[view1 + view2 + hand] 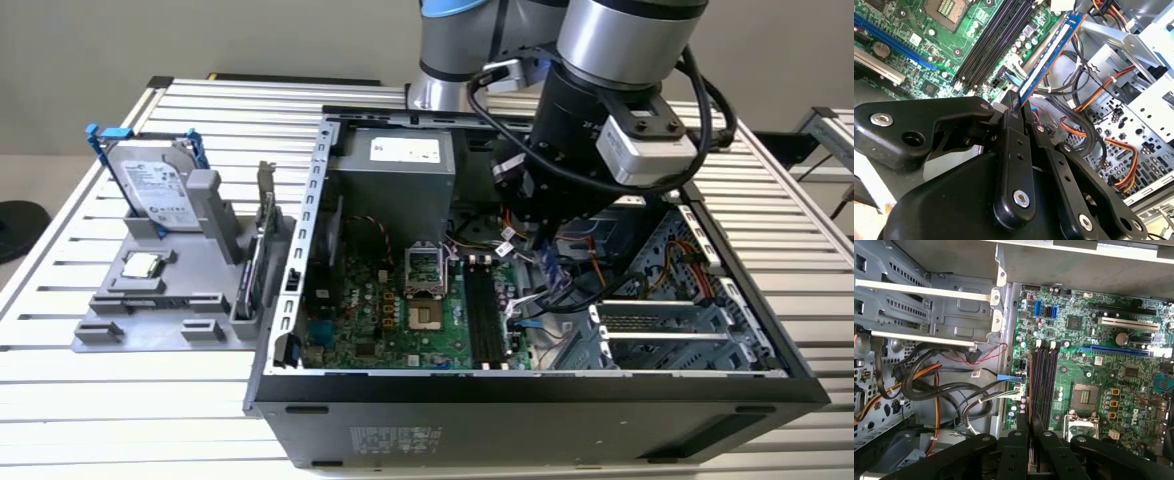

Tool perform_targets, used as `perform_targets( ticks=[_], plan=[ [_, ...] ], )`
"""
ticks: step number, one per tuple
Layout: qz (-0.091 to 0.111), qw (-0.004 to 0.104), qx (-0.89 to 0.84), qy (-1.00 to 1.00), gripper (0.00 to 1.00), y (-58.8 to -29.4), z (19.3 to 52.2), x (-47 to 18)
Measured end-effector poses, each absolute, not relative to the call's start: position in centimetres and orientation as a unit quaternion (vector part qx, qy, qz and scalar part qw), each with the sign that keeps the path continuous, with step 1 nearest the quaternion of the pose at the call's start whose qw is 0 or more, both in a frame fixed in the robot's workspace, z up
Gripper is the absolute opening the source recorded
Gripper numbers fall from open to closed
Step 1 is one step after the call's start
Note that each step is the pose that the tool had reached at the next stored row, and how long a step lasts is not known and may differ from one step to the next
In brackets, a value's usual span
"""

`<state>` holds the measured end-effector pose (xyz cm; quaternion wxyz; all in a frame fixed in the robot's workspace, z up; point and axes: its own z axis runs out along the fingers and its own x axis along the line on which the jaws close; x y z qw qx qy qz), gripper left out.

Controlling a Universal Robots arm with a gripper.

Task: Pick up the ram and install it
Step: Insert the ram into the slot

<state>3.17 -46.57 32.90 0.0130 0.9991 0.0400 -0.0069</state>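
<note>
Black linkage bars of the gripper [1021,107] crowd the foreground in both wrist views. Its jaws are closed on one end of the ram [1049,55], which juts out from between them over the inside of the open case [534,420]. Around it things are tight. A tangle of orange, yellow and black cables [1094,135] loops just beside the stick on one side, backed by the perforated metal drive cage [929,305]. On the other side the black memory slots [1043,385] run along the green motherboard [387,310], with the bare processor socket [1084,396] beyond them. A small blue connector [1004,376] sits between the cables and the slots. The ram itself looks thin and narrow, blue along its edge with a pale label strip down its face. It lies roughly parallel to the slots, just on their cable side, and is seated in none of them. From the exterior view the arm reaches down through the open top of the case, near the grey power supply [394,165], with the case walls standing around it. Well apart, on the slatted table [80,400] at the exterior view's left, a grey stand [147,310] holds a hard drive [154,185].
</note>
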Motion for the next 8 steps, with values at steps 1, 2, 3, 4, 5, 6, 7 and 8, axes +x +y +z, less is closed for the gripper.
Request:
perform_targets(
  ticks=[1,2,3,4,5,6,7,8],
  plan=[
    [-0.007,0.013,0.999,0.040,0.00,-46.55,32.86,3.17],
    [-0.007,0.013,0.999,0.040,0.00,-46.53,32.81,3.17],
    [-0.007,0.013,0.999,0.040,0.00,-46.52,32.77,3.17],
    [-0.007,0.013,0.999,0.040,0.00,-46.51,32.75,3.17],
    [-0.007,0.013,0.999,0.040,0.00,-46.52,32.75,3.17],
    [-0.007,0.013,0.999,0.040,0.00,-46.52,32.75,3.17],
    [-0.007,0.013,0.999,0.040,0.00,-46.52,32.71,3.17],
    [-0.007,0.013,0.999,0.040,0.00,-46.52,32.67,3.17]
  ],
)
